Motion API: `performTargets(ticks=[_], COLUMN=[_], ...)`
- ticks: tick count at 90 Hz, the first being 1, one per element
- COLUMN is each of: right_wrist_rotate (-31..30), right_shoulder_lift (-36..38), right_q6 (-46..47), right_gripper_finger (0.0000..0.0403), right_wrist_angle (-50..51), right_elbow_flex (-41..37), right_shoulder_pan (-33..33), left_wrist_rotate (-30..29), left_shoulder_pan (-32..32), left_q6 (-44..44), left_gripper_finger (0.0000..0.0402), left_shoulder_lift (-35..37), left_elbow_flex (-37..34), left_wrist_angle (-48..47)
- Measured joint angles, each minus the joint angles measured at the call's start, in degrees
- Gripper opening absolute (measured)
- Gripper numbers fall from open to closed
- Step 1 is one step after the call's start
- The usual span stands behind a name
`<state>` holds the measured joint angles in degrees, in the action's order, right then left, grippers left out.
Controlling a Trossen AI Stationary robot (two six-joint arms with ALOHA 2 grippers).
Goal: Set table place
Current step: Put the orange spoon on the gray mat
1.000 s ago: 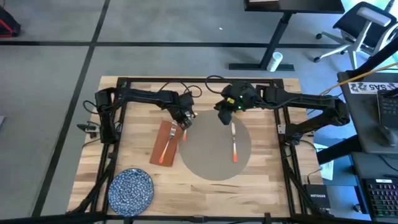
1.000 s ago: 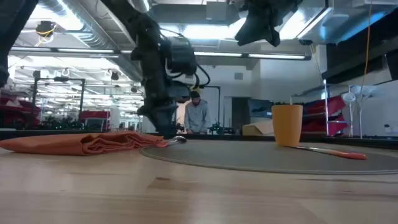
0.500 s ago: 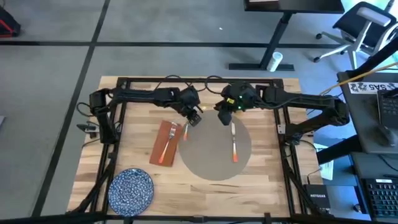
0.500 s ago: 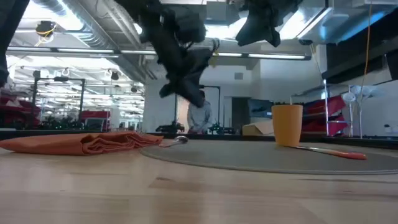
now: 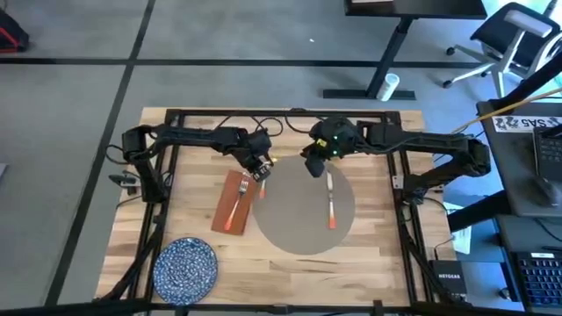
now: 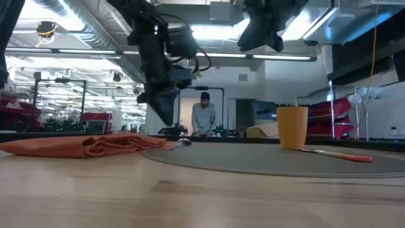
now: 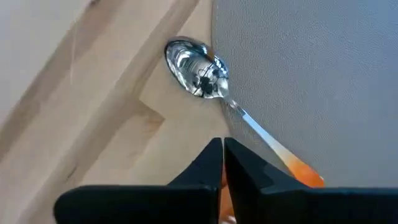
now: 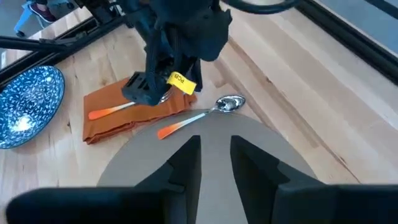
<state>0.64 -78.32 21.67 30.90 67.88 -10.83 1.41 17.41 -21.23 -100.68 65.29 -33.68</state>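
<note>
While the table (image 5: 378, 246) is only partly set, the round grey-beige placemat (image 5: 299, 219) lies flat at its middle. An orange-handled utensil (image 5: 331, 202), too small to name, rests on the mat's right side. A rust-red napkin (image 5: 234, 200) lies just left of the mat with an orange-handled fork (image 5: 235, 204) on top. An orange-handled spoon (image 7: 205, 71) lies at the mat's left edge, its bowl on the wood. The blue speckled plate (image 5: 185, 265) sits well apart at the near left corner — not yet on the mat. In the low view an orange cup (image 6: 292, 126) stands at the mat's far side.

The left gripper (image 7: 222, 163) hangs above the spoon with its fingers pressed together, holding nothing. The right gripper (image 8: 215, 155) hovers over the mat's far edge, fingers parted and empty.

Judging from this, cutlery, napkin and cup are placed — the plate remains.
</note>
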Motion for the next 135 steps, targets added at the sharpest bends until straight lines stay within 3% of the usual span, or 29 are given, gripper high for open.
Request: performTargets(ticks=[16, 28, 42, 61, 97, 135], right_wrist_rotate=[0.03, 0.86, 1.45, 1.97, 1.97, 1.96], right_shoulder_lift=[0.0, 0.0, 0.0, 0.0, 0.0, 0.0], right_q6=[-0.19, -0.49, -0.52, -1.09, -2.49, -2.67], right_gripper_finger=[0.0074, 0.0074, 0.0074, 0.0074, 0.0074, 0.0074], right_wrist_angle=[-0.99, -0.84, -0.84, -0.83, -0.85, -0.8], right_elbow_flex=[0.0, 0.0, 0.0, 0.0, 0.0, 0.0], right_shoulder_pan=[0.0, 0.0, 0.0, 0.0, 0.0, -0.02], left_wrist_rotate=[-0.12, 5.04, 6.72, 13.43, 13.45, 12.81], left_shoulder_pan=[1.07, 2.88, 4.05, 4.52, 5.08, 4.73], left_q6=[-5.83, -11.26, -15.23, -17.3, -22.12, -23.21], left_gripper_finger=[0.0, 0.0, 0.0, 0.0016, 0.0072, 0.0077], left_shoulder_lift=[-0.96, -1.22, -1.2, -1.2, -1.36, -4.33], left_elbow_flex=[-3.87, -5.56, -5.83, -5.83, -5.83, -5.81], left_wrist_angle=[8.55, 12.71, 13.41, 13.86, 13.94, 17.04])
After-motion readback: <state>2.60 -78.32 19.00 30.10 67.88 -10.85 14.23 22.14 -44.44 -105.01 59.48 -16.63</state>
